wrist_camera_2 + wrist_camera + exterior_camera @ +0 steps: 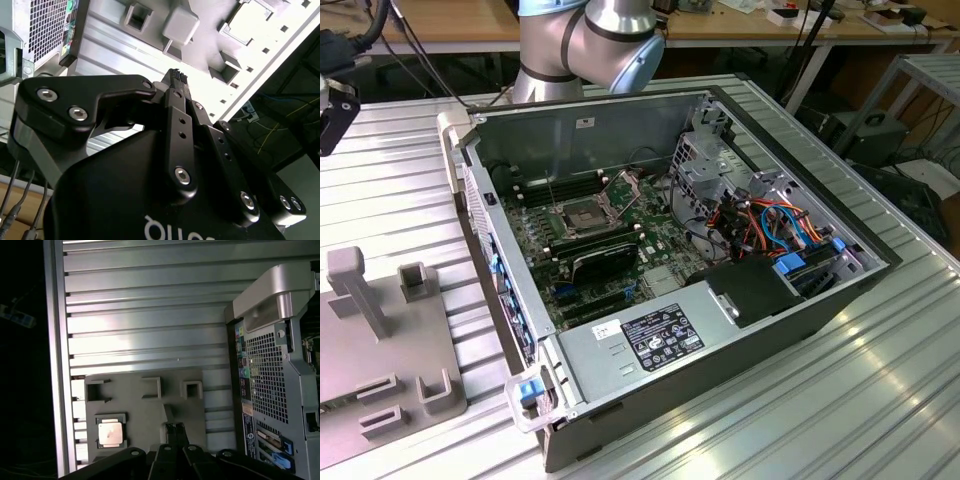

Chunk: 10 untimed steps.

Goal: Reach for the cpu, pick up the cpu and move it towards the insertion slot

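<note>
The cpu point(110, 434) is seen lying flat, metal face up, in a recess of the grey fixture plate point(145, 412), its square sides parallel to the plate's edges. The gripper point(174, 426) is held near it, not touching, fingers together with nothing between them. The insertion slot point(582, 213) is seen inside the open computer case point(610, 125), and the label point(662, 337) there is too small to be read.

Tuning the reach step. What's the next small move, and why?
Probably shift the pincer across until over the cpu, opening it: in the first wrist view the cpu lies in its holder on the grey fixture plate, apart from the shut pincer.
</note>
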{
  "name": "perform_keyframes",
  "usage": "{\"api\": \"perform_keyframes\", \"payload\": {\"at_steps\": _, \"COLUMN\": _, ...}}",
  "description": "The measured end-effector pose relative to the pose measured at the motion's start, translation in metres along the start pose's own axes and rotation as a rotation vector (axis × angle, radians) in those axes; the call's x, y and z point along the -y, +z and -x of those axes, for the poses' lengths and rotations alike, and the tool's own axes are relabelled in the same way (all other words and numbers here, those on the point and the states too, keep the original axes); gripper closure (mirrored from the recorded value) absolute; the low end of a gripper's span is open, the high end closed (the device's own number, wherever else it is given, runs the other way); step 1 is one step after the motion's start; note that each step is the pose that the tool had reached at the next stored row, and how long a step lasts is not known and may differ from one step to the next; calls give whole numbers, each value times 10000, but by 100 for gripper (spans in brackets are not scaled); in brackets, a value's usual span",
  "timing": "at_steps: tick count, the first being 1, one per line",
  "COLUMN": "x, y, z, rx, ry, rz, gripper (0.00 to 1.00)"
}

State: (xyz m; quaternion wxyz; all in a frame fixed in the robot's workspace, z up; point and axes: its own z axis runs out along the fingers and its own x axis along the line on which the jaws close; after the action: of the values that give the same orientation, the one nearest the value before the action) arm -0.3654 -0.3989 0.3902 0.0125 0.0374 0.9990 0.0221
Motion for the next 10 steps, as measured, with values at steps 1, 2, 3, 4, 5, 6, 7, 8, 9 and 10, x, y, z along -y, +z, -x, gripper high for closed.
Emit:
{"api": "perform_keyframes", "payload": {"at_steps": 1, "x": 1, "y": 0, "z": -16, "rx": 1, "ry": 0, "rz": 1, "gripper": 89}}
{"api": "perform_keyframes", "payload": {"at_steps": 2, "x": 2, "y": 0, "z": -26, "rx": 1, "ry": 1, "rz": 0, "gripper": 89}}
{"api": "perform_keyframes", "payload": {"at_steps": 3, "x": 4, "y": 0, "z": -32, "rx": 0, "ry": 0, "rz": 0, "gripper": 89}}
{"api": "perform_keyframes", "payload": {"at_steps": 4, "x": 11, "y": 0, "z": -49, "rx": 0, "ry": 0, "rz": 0, "gripper": 89}}
{"api": "perform_keyframes", "payload": {"at_steps": 5, "x": 22, "y": 0, "z": -64, "rx": 0, "ry": 0, "rz": 0, "gripper": 89}}
{"api": "perform_keyframes", "payload": {"at_steps": 6, "x": 31, "y": 0, "z": -75, "rx": 0, "ry": 0, "rz": 0, "gripper": 89}}
{"api": "perform_keyframes", "payload": {"at_steps": 7, "x": 42, "y": 0, "z": -87, "rx": 0, "ry": 1, "rz": 1, "gripper": 89}}
{"api": "perform_keyframes", "payload": {"at_steps": 8, "x": 62, "y": 0, "z": -102, "rx": 0, "ry": 0, "rz": 0, "gripper": 89}}
{"api": "perform_keyframes", "payload": {"at_steps": 9, "x": 88, "y": -1, "z": -127, "rx": 1, "ry": 1, "rz": 1, "gripper": 89}}
{"api": "perform_keyframes", "payload": {"at_steps": 10, "x": 101, "y": -1, "z": -143, "rx": 0, "ry": 2, "rz": 1, "gripper": 89}}
